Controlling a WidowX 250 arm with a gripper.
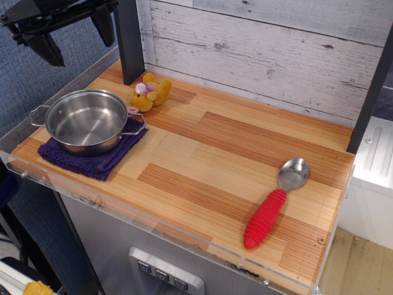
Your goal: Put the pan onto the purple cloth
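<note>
The pan (86,121), a shiny shallow steel pot with two wire loop handles, sits upright on the dark purple cloth (92,160) at the table's left end. The cloth shows around the pan's front and right sides. My gripper (77,34) is high above the table's back left corner, well above and behind the pan. Its two black fingers are spread apart and hold nothing.
A small yellow plush toy (150,92) lies just behind the pan near a black post (128,40). A red-handled metal spoon (275,203) lies at the right front. The table has a clear front lip (153,230) and a grey plank back wall.
</note>
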